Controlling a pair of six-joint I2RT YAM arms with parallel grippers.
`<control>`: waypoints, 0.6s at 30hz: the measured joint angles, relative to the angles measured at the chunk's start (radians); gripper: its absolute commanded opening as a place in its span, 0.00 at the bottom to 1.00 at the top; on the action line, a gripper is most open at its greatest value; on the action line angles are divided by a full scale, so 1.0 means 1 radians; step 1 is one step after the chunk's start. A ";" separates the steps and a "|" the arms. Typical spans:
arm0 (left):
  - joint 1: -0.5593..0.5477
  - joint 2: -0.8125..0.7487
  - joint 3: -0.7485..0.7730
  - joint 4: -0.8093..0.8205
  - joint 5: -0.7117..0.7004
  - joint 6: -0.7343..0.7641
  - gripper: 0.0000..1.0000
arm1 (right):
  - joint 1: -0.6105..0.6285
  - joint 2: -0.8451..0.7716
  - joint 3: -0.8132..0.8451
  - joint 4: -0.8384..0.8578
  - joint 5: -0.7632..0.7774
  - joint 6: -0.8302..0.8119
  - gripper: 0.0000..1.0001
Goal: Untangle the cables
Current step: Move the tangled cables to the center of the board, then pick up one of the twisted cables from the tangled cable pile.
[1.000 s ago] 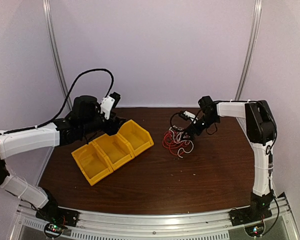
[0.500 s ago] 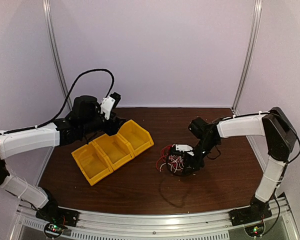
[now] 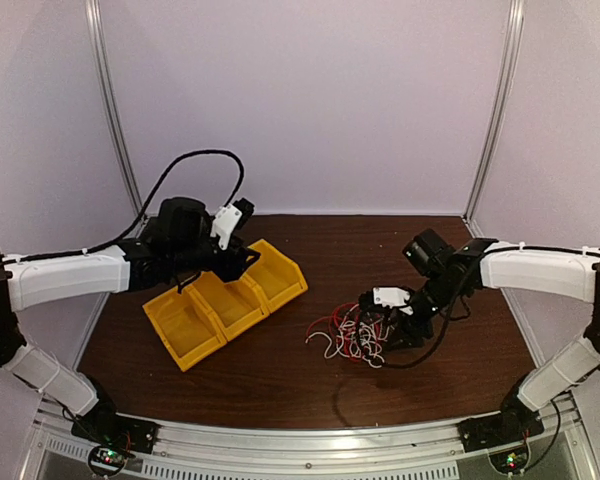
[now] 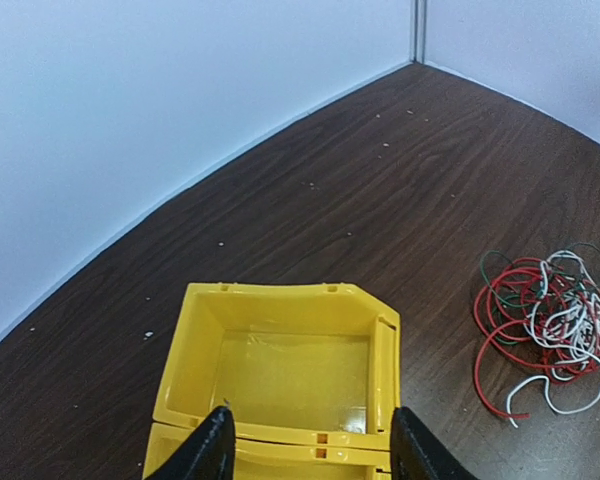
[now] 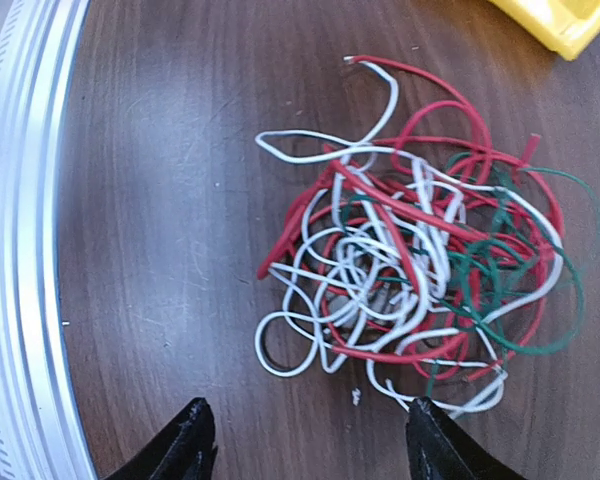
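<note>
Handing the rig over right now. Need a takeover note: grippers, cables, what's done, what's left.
Left gripper: open, empty, hovering over the yellow bins.
Right gripper: open, empty, poised at the cables with no strand between its fingers.
Cables: red, white and green strands in one knotted pile on the table, to the right of the yellow bins.
Done: nothing separated yet; the bins look empty.
Left: pull each strand free of the pile.

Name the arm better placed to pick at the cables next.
Right. The right fingers, open, hover just beside the cables; the left fingers hang over the yellow bins, away from them.
</note>
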 measured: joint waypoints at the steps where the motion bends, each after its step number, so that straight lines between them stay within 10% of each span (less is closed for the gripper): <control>1: -0.003 0.004 0.000 -0.005 0.018 0.002 0.53 | -0.013 -0.020 -0.005 0.004 0.001 0.000 0.65; 18: -0.400 0.330 0.063 0.047 0.124 -0.177 0.50 | -0.314 -0.176 -0.093 0.246 -0.101 0.149 0.52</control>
